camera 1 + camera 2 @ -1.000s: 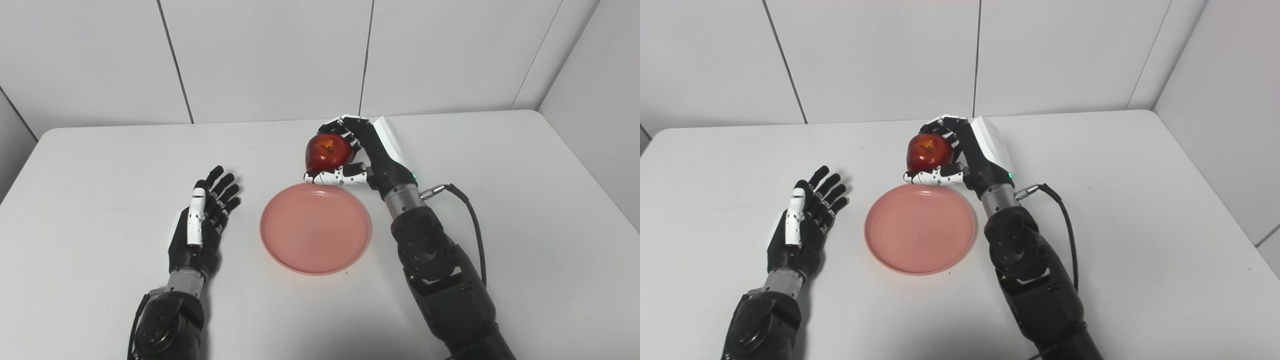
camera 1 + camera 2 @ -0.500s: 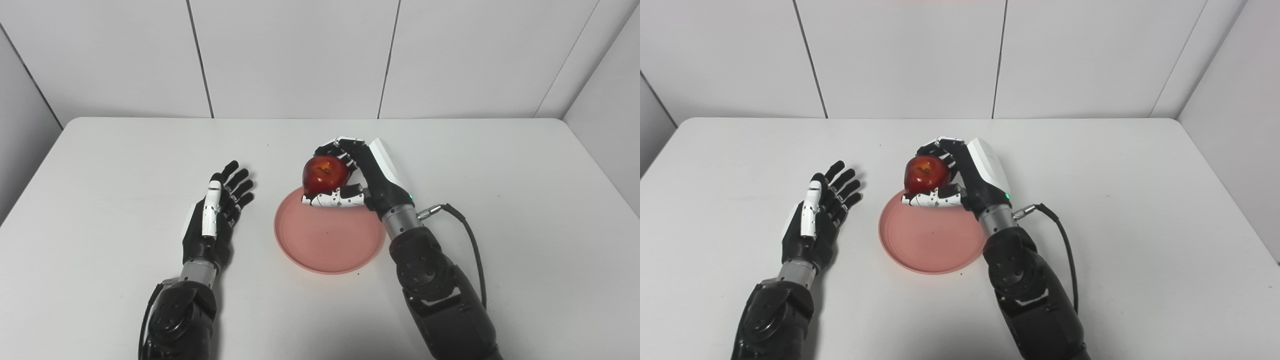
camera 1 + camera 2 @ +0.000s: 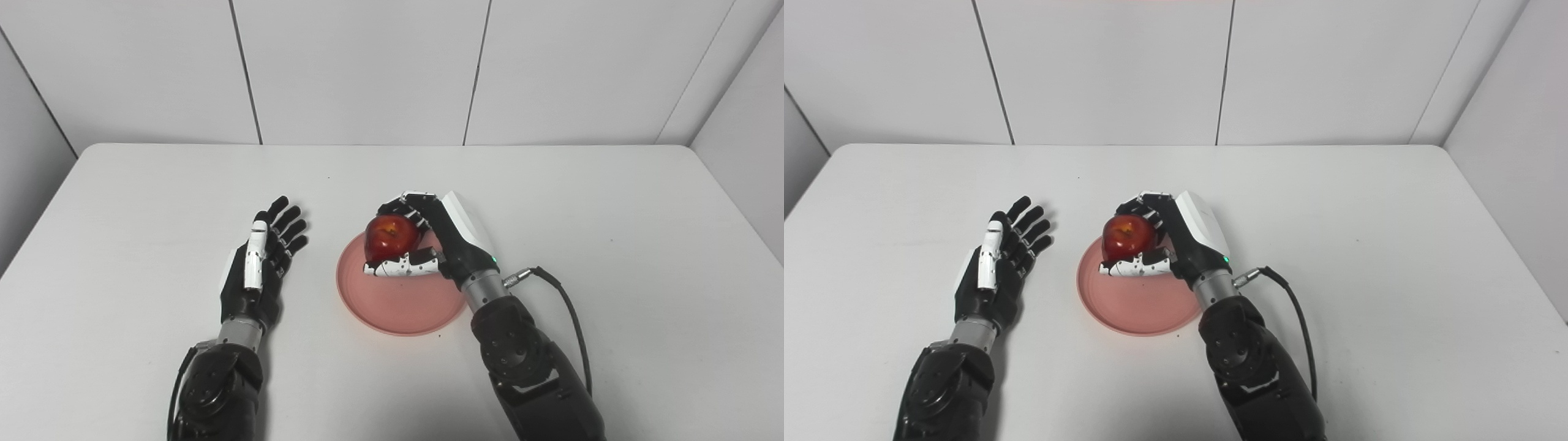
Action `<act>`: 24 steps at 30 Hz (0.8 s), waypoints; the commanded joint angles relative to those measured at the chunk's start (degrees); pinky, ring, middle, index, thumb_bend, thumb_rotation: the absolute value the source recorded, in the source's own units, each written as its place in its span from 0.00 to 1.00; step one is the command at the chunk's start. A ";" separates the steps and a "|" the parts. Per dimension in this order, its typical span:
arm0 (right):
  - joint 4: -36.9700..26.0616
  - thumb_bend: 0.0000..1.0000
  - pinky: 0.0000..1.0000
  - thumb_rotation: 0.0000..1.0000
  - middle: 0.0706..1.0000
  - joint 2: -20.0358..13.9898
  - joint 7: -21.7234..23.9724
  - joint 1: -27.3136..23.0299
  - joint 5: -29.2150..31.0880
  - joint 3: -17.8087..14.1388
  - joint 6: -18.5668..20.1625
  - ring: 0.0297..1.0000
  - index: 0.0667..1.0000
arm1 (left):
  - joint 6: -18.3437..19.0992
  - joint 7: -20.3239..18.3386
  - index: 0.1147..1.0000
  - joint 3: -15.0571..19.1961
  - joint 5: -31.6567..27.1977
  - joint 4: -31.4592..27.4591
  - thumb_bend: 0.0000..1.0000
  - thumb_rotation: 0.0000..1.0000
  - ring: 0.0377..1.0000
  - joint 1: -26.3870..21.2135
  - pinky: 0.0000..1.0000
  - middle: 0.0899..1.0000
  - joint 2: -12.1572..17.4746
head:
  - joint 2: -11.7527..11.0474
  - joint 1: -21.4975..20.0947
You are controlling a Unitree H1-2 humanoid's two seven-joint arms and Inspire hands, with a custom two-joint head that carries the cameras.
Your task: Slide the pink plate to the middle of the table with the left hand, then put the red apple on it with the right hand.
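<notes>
Bench (image 3: 551, 184): white, walled by pale panels at the back and sides.

Plate (image 3: 398, 306): pink, shallow, near the middle of the bench, flat.

Apple (image 3: 388, 237): red, held over the plate's far half; I cannot tell whether it touches the plate yet.

Right hand (image 3: 429, 245): wrapped round the apple, fingers over the far side, thumb under the near side.

Left hand (image 3: 260, 263): fingers spread, holding nothing, just left of the plate and clear of it.

Risks, as I judge them: the apple sits toward the far rim, so a release here could let it roll off the plate onto the bench. The thumb lies between apple and plate; drawing it out may drag or tip the plate. A cable (image 3: 566, 306) trails from the right wrist over the bench but lies clear of the plate.

Room: wide bare bench to the right and behind; the bench edges are well apart from the plate. The left hand narrows the room on that side.
</notes>
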 commanded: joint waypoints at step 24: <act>2.54 0.51 0.37 0.14 0.49 -0.47 -1.96 0.40 -2.29 0.46 -6.69 0.44 0.45 | 0.58 0.78 0.85 -0.04 0.02 -1.91 0.36 1.00 0.88 -1.93 0.88 0.88 -0.27 | 0.98 -0.06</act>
